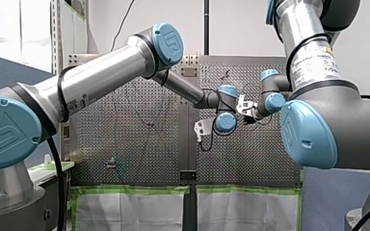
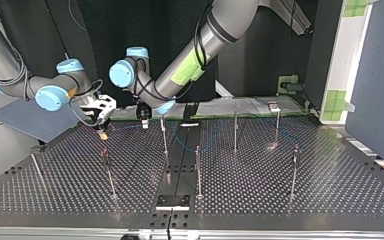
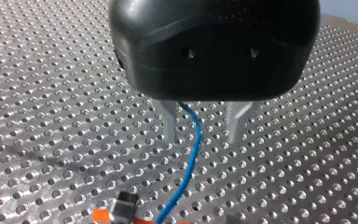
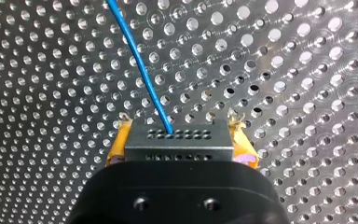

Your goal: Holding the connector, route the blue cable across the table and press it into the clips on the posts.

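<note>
blue cable [image 4: 142,70] in the right wrist view runs straight into the connector [image 4: 179,140]. my right gripper [image 4: 181,148] is pinching that connector between its yellow pads [image 4: 117,142], low over the perforated table [image 4: 284,70].

left wrist view: my left gripper [image 3: 203,128] has its metal fingers [image 3: 169,122] spread, with the cable passing between them, not clamped.

top view: both grippers sit close together near the far edge at the view's left. the cable trails off among the posts [image 2: 198,170], and i can't see it seated in any clip.

front view adds little, the cable's too thin to follow there.

my worry: the loose cable snags a post and tugs the connector out of the pads, or the two grippers bump since they're that close.
</note>
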Robot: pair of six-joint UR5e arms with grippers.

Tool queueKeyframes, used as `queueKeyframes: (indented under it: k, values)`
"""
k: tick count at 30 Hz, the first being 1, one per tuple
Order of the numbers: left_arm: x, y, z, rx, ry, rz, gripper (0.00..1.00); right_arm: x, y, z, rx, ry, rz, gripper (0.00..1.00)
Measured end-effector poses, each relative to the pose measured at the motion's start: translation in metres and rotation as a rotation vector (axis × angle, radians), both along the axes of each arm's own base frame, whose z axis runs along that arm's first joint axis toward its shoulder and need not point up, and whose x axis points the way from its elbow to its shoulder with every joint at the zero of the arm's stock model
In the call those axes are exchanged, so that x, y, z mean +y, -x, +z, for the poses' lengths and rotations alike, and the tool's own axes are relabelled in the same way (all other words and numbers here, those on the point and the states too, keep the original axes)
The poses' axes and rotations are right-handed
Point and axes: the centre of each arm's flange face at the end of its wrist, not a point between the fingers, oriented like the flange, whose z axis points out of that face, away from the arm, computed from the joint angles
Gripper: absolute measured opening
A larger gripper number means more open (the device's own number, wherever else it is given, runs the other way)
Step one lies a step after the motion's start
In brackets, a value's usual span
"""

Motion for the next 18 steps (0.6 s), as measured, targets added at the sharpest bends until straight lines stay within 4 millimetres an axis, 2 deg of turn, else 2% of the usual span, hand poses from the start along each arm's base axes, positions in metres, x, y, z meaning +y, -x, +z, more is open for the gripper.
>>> queueKeyframes:
  k: [1, 2, 4, 18]
  values:
    - [0.000, 0.000, 0.001, -0.001, 0.001, 0.000, 0.13, 0.000, 0.000, 0.000, 0.000, 0.000, 0.000, 0.00]
    - [-0.001, 0.000, 0.001, -0.002, 0.002, 0.000, 0.13, 0.000, 0.000, 0.000, 0.000, 0.000, 0.000, 0.00]
    - [-0.001, 0.000, 0.002, -0.004, 0.006, 0.001, 0.00, 0.000, 0.000, 0.000, 0.000, 0.000, 0.000, 0.00]
    - [-0.005, -0.002, 0.015, -0.010, 0.018, 0.008, 0.00, -0.003, 0.000, 0.007, 0.002, 0.011, 0.010, 0.00]
